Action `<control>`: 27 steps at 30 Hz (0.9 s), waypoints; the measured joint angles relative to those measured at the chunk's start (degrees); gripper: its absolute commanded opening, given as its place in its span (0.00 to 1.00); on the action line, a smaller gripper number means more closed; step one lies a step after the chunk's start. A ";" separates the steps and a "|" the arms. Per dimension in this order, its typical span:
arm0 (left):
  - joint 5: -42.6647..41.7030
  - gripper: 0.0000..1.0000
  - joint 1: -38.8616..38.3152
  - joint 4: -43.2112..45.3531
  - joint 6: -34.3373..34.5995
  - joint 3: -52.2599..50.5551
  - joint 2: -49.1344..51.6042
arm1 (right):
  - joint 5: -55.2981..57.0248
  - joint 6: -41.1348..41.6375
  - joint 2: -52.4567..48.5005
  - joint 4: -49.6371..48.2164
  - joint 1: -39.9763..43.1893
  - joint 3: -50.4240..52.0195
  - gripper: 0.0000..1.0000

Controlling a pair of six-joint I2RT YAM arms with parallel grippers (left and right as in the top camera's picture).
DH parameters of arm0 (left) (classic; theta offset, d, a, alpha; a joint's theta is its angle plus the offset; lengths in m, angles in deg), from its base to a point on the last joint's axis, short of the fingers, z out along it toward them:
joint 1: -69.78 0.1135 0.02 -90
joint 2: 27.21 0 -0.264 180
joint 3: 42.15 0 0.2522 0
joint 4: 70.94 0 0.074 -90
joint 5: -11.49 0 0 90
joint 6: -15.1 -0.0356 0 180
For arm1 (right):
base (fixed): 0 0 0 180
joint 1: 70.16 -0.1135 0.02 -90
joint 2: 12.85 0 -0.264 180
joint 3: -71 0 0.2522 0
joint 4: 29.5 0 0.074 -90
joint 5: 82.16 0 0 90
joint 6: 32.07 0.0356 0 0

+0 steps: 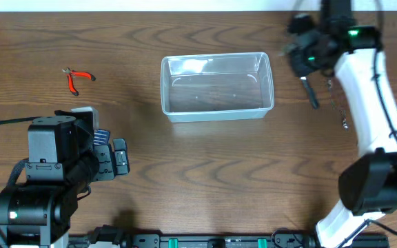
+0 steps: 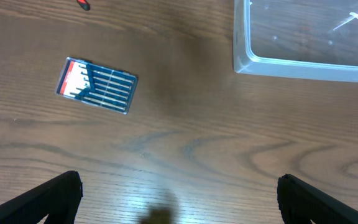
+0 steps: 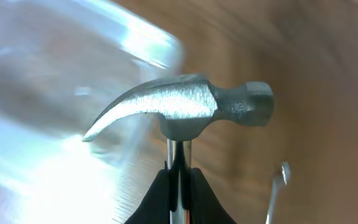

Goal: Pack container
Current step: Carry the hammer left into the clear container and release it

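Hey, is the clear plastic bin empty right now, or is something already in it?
Empty. The overhead view shows only the container's bare floor. The hammer is outside it, gripped in the right end effector.

Left tool (image 2: 179, 183) spread wide, right tool (image 3: 180, 182) clamped on hammer (image 3: 185, 109)

The container (image 1: 216, 112) sits at the middle of the tabletop (image 1: 205, 172), toward its rear. The pliers (image 1: 76, 78) lie well apart to its left. The case of bits (image 2: 96, 85) lies left of the container and nearer the front. The hammer (image 3: 185, 107), held in the right gripper (image 3: 180, 180), is just right of the container.
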 measured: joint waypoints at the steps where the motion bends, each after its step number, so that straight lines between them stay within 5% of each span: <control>1: 0.00 0.98 0.00 0.00 -0.02 0.00 -0.02 | -0.09 -2.38 0.17 -0.02 -2.73 0.00 0.01; 11: 0.00 0.98 -0.02 0.00 -0.04 0.00 0.00 | 1.36 -14.23 -0.59 -7.80 -22.12 0.00 0.01; 27: 0.00 0.98 -0.02 0.00 -0.15 0.00 0.00 | 0.83 -24.72 -17.44 -9.27 -20.83 0.02 0.01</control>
